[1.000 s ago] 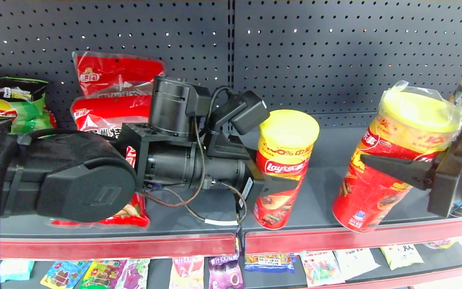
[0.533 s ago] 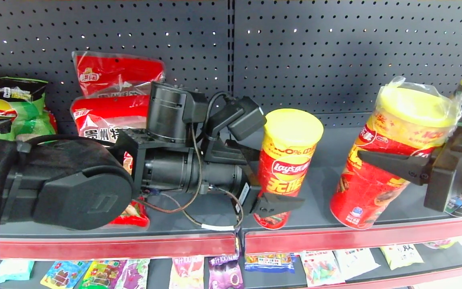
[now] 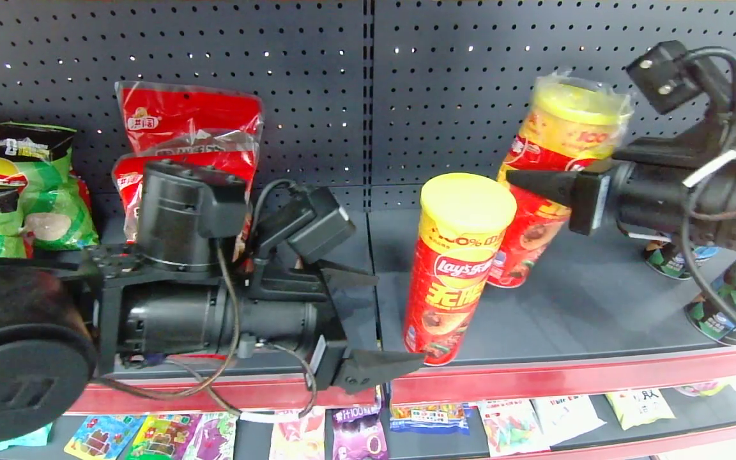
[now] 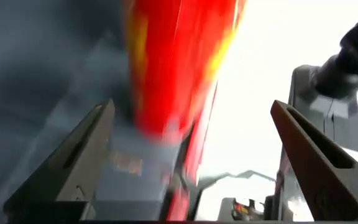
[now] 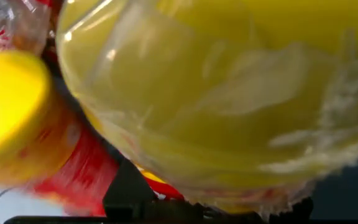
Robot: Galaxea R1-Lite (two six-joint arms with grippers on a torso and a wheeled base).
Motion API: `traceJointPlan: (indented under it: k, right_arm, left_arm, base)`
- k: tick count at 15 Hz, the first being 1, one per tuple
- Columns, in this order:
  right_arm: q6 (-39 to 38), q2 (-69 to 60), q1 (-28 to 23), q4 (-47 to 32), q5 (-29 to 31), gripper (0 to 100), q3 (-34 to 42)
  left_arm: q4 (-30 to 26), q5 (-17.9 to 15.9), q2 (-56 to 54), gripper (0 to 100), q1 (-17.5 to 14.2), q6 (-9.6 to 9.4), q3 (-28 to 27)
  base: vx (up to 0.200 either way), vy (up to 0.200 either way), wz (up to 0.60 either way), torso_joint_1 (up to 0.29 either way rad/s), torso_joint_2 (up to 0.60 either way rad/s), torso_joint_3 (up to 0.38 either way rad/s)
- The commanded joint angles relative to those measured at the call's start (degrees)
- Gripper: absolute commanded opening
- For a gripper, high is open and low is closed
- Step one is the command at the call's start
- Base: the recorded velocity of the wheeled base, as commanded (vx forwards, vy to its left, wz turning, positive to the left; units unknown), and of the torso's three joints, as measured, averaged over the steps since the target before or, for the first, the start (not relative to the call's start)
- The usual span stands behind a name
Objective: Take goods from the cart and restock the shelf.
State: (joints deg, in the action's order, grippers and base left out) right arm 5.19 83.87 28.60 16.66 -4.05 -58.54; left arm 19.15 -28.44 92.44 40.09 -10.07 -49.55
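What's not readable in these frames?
Right gripper far finger: head view, behind the wrapped can.
Wrapped can's base, on the shelf or lifted: head view, partly behind the standing can.
Red bags lower halves: head view, behind the left arm.
Standing can's print: left wrist view, blurred.

- The left arm (image 3: 214,319) is showing matte black cylindrical housings and a round end cap (image 3: 23,390) with a recessed slanted mark.
- A boxy black wrist camera (image 3: 317,225) is sitting on an angled bracket, and thin dark cables (image 3: 232,319) are looping beneath.
- Its jaws are tapering into black wedge tips.
- The right arm (image 3: 674,191) is wearing a black camera block (image 3: 659,76) with two silver screws, plus black and white cables.
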Motion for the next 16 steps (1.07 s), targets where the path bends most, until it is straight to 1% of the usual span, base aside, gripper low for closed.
traceJointPlan:
  k: [1,4,6,7,8,10,16]
  right_arm:
    - [-0.10,9.73,-0.56,1.35,-0.08,0,-5.27]
    - [-0.01,14.57,-0.30,1.53,-0.08,0,-9.49]
    - [0.61,16.41,0.14,1.44,-0.17,0,-12.04]
    - [0.61,17.38,0.49,1.44,-0.70,0,-13.18]
    - [0.70,18.17,0.67,1.44,-1.40,0,-13.97]
    - [0.70,20.02,1.81,1.44,-1.49,0,-15.03]
    - [0.43,20.72,1.90,1.44,-1.58,0,-14.76]
  left_arm:
    - [0.01,0.58,-7.71,100,-3.18,0.05,5.96]
    - [0.01,0.67,-12.46,100,-5.55,0.31,10.09]
    - [0.01,1.19,-13.95,100,-6.43,2.34,10.09]
    - [0.01,2.07,-14.22,100,-6.43,3.39,10.09]
    - [0.01,2.69,-14.39,100,-6.43,3.83,10.09]
    - [0.01,2.78,-14.39,100,-6.34,3.83,10.18]
    - [0.01,2.78,-14.22,100,-6.43,3.92,10.09]
  base:
    - [0.000,0.000,0.00,0.000,0.00,0.000]
    - [0.000,0.000,0.00,0.000,0.00,0.000]
    - [0.000,0.000,0.00,0.000,0.00,0.000]
    - [0.000,0.000,0.00,0.000,0.00,0.000]
    - [0.000,0.000,0.00,0.000,0.00,0.000]
    - [0.000,0.000,0.00,0.000,0.00,0.000]
    - [0.000,0.000,0.00,0.000,0.00,0.000]
